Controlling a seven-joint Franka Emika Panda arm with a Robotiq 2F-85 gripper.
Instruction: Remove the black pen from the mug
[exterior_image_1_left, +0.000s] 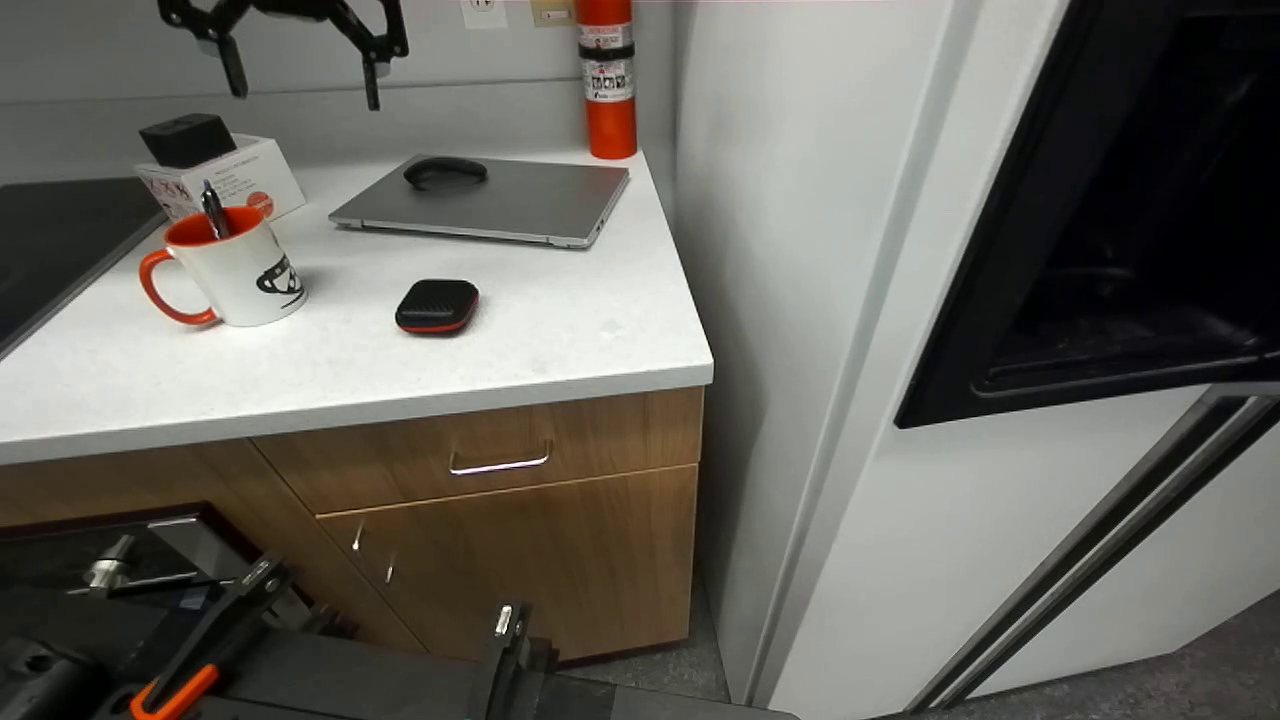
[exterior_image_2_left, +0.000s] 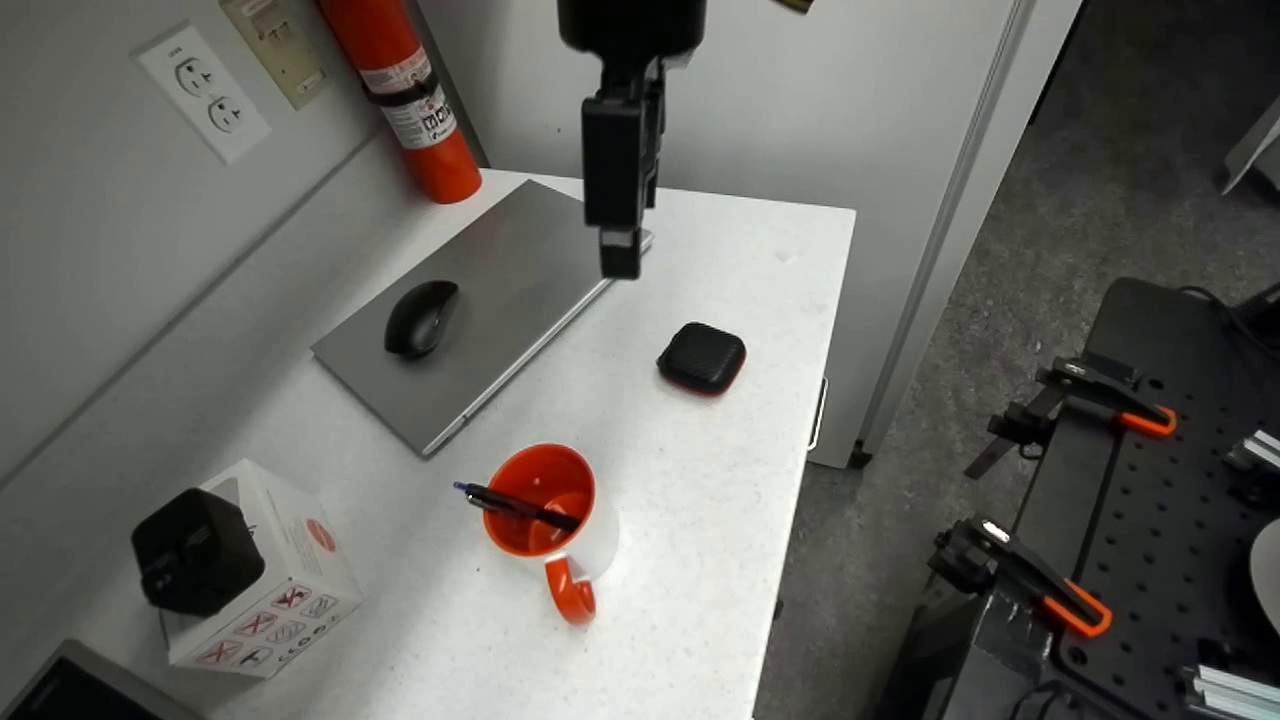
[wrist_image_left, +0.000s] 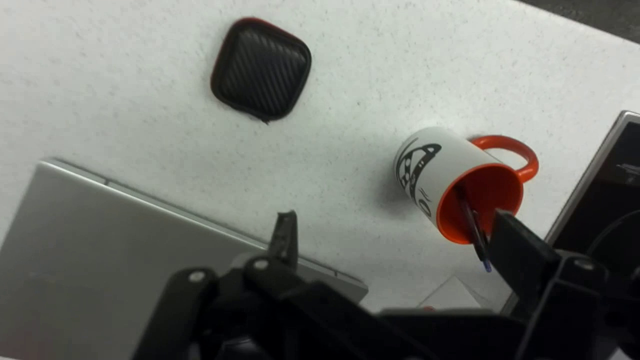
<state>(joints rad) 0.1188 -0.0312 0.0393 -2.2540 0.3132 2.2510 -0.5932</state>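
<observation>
The mug (exterior_image_1_left: 235, 280) is white with a red-orange handle and inside, and stands upright on the white counter. It also shows in an exterior view (exterior_image_2_left: 602, 540) and in the wrist view (wrist_image_left: 440, 157). The black pen (exterior_image_2_left: 522, 508) leans in the mug, its bluish tip sticking out past the rim; it shows in the wrist view (wrist_image_left: 475, 225) and in an exterior view (exterior_image_1_left: 213, 212). My gripper (exterior_image_1_left: 305, 102) is open and empty, high above the counter. In the wrist view its fingers (wrist_image_left: 395, 215) are wide apart, and the right finger overlaps the mug's rim beside the pen.
A closed grey laptop (exterior_image_1_left: 490, 205) with a black mouse (exterior_image_2_left: 420, 318) lies behind. A black puck-shaped case (exterior_image_1_left: 437, 306) lies in front of it. A white box (exterior_image_2_left: 290, 590) with a black block (exterior_image_2_left: 197, 550) stands near the mug. A red cylinder (exterior_image_1_left: 608, 80) stands at the wall.
</observation>
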